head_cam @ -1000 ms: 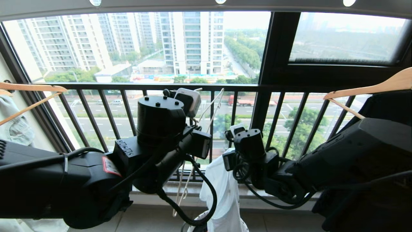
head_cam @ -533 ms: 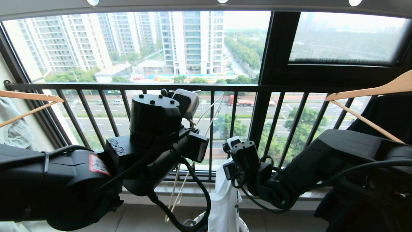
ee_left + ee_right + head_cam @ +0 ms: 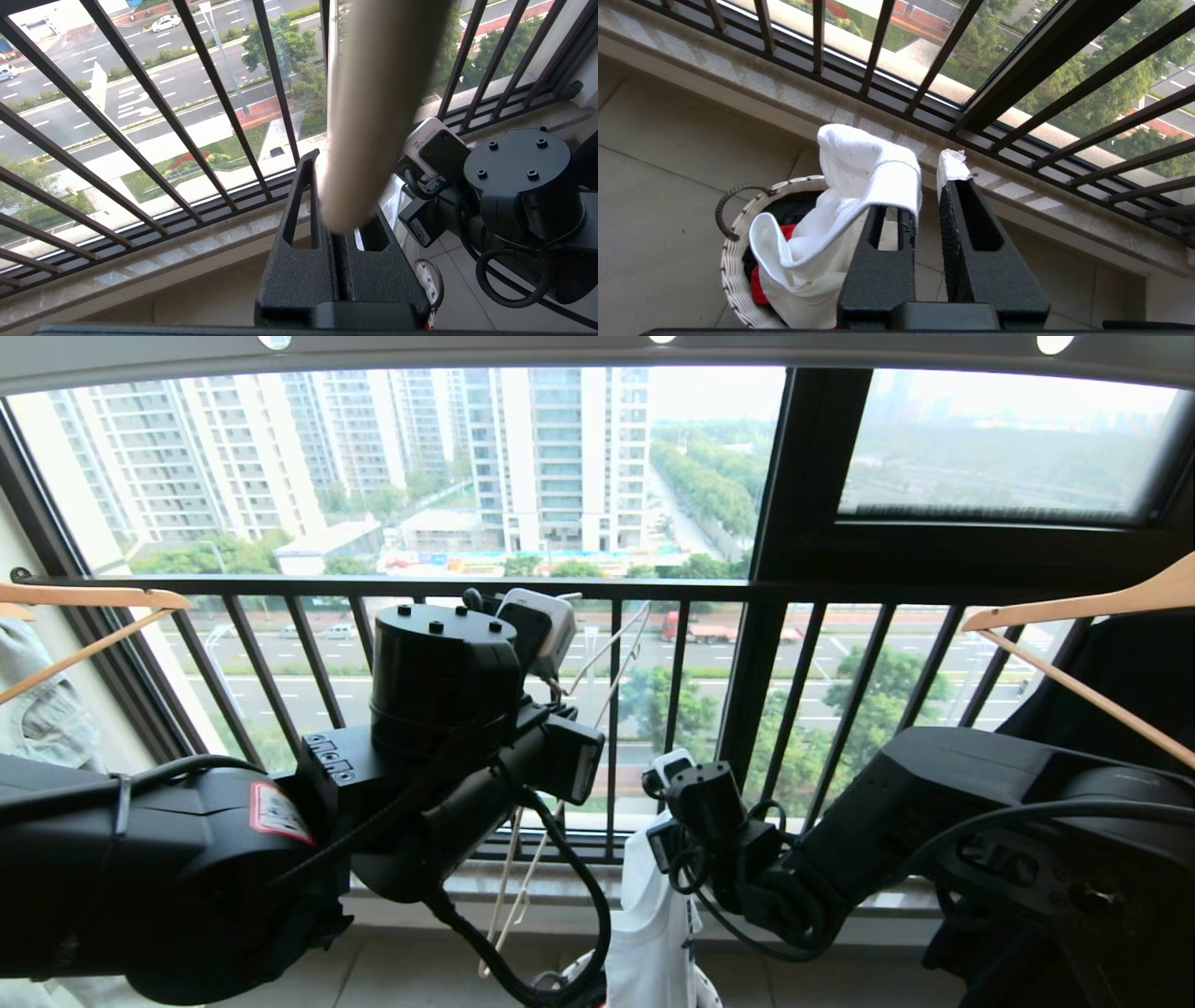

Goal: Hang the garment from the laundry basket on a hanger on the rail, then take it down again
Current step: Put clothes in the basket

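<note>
— What's on the left side?

— A wooden hanger [image 3: 89, 607] with a pale denim garment [image 3: 37, 709] under it. Next to it, the left pincer [image 3: 341, 196] has its fingers closed on the cream wire hanger [image 3: 378, 107], which slants down in front of the black window railing [image 3: 308, 653].

— And in the middle?

— The white T-shirt [image 3: 840, 224] hangs low by the railing. It is draped over one finger of the right pincer [image 3: 931, 186]. The jaws stand slightly apart with a narrow gap, and I can't see them pinching the cloth.

— Where does the shirt end up?

— Its lower part trails into the round white woven basket [image 3: 733, 261] on the tiled floor. Inside the basket there is also something red [image 3: 756, 284] and something dark, partly hidden under the shirt. The basket's dark looped handle [image 3: 728, 205] sticks up at the rim.

— Further right?

— Another wooden hanger [image 3: 1083, 616] with a black garment [image 3: 1120, 672] on it.
</note>
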Available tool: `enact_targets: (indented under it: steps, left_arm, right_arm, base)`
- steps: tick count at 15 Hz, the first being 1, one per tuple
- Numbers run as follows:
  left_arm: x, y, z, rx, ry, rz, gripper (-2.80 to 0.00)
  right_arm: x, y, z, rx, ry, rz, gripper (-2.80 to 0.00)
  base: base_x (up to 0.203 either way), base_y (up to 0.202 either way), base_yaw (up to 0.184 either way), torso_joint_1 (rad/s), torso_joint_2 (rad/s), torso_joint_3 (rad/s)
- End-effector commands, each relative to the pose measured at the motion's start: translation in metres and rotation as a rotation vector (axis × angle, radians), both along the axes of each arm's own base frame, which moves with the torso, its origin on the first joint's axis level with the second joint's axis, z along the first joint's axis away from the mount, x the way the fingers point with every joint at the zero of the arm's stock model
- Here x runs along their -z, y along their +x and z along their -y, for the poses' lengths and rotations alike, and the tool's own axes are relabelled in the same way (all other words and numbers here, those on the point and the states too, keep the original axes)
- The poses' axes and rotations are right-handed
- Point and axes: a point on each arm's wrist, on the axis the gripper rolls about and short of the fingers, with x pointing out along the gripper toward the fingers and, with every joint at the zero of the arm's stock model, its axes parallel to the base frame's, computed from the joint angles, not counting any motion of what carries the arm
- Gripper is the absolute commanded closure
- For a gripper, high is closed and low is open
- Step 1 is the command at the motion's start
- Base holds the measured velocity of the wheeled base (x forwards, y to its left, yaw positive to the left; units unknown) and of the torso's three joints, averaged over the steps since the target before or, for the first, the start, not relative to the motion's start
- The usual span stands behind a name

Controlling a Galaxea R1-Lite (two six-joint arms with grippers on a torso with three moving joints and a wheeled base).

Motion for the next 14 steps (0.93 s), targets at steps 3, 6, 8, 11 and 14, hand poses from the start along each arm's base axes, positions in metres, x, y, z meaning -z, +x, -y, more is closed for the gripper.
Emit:
enact_targets:
  steps: [3,6,8,11,14]
  left_arm:
    - [0.001,0.000,0.000,-0.003,0.000,0.001,0.00]
    - [0.001,0.001,0.001,-0.003,0.002,-0.001,0.00]
    - [0.001,0.001,0.001,-0.003,0.001,0.000,0.00]
    - [-0.001,0.001,0.000,-0.006,-0.002,0.004,0.00]
    - [-0.002,0.002,-0.003,-0.012,-0.005,0.007,0.00]
  right_arm:
    - [0.002,0.001,-0.001,0.000,-0.002,-0.001,-2.80]
    - [-0.001,0.002,-0.002,-0.010,0.007,-0.001,-2.80]
    - [-0.005,0.001,-0.001,-0.025,-0.002,-0.037,-2.80]
    - [-0.024,0.006,0.002,-0.044,-0.009,-0.124,-2.80]
    - [-0.040,0.022,-0.003,-0.077,-0.053,-0.211,-2.80]
  base:
    - [0.000,0.000,0.000,0.000,0.00,0.000]
    - [0.000,0.000,0.000,0.000,0.00,0.000]
    - [0.000,0.000,0.000,0.000,0.00,0.000]
    - [0.000,0.000,0.000,0.000,0.00,0.000]
    - [0.000,0.000,0.000,0.000,0.00,0.000]
